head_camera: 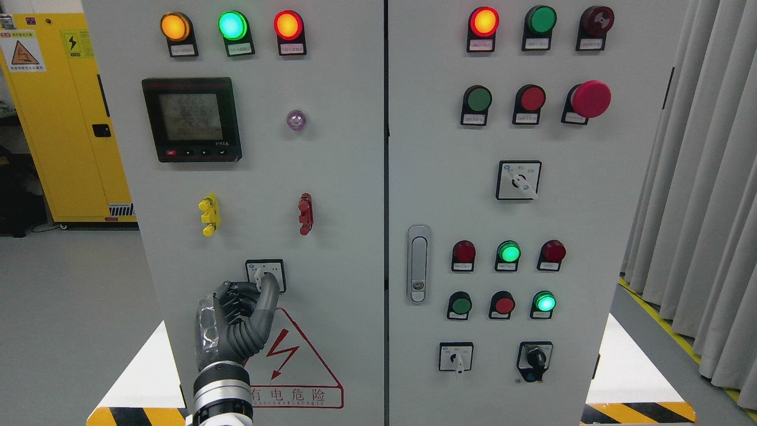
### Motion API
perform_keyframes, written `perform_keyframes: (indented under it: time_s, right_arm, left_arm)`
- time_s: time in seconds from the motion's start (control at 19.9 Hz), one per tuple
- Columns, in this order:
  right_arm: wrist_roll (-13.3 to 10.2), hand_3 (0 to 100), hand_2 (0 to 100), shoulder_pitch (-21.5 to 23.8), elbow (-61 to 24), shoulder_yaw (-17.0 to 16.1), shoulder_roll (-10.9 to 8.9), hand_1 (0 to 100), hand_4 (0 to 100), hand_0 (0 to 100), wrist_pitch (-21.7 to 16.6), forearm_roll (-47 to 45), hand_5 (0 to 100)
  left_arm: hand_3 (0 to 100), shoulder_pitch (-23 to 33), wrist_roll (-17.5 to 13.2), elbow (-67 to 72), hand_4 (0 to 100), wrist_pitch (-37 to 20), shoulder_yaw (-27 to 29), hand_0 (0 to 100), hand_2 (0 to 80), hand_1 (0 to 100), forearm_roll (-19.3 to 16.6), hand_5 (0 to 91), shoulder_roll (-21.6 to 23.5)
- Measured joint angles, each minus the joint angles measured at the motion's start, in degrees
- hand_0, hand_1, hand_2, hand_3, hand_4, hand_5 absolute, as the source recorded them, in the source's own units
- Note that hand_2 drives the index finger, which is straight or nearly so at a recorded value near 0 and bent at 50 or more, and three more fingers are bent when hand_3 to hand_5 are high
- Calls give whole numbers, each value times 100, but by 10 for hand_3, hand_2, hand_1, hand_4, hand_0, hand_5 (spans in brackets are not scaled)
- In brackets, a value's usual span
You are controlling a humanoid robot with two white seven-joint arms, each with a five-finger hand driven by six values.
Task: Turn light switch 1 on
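Note:
A small rotary light switch (267, 273) with a white knob on a black-framed plate sits low on the left cabinet door (260, 177). My left hand (259, 285) comes up from the bottom edge and reaches it. The thumb (269, 296) lies along the knob's right side and the curled fingers (235, 294) press in from its left, so the hand is pinched on the knob. The hand hides most of the knob. My right arm does not show.
Above the switch are a yellow terminal (209, 215), a red terminal (305, 213) and a meter display (191, 119). A red electric-hazard triangle (295, 361) is just below. The right door carries lamps, buttons, a handle (418, 263) and other rotary switches (456, 357). A yellow cabinet (59, 112) stands at the left.

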Motion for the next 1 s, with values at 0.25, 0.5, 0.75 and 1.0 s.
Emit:
perform_keyframes:
  time_s: [0.25, 0.5, 0.75, 1.0]
  right_arm:
    - [0, 0, 40, 0, 0, 0, 0, 500, 0, 0, 0, 0, 0]
    - [0, 0, 40, 0, 0, 0, 0, 500, 0, 0, 0, 0, 0]
    - [0, 0, 40, 0, 0, 0, 0, 500, 0, 0, 0, 0, 0]
    - [0, 0, 40, 0, 0, 0, 0, 500, 0, 0, 0, 0, 0]
  left_arm:
    - [903, -3, 4, 5, 879, 7, -2, 510, 653, 572, 1, 834, 0]
    - [904, -5, 8, 8, 880, 18, -12, 507, 660, 569, 1, 834, 0]
    - [905, -5, 9, 17, 880, 18, -20, 504, 663, 565, 3, 834, 0]
    - [908, -5, 31, 27, 881, 29, -27, 496, 663, 560, 9, 834, 0]
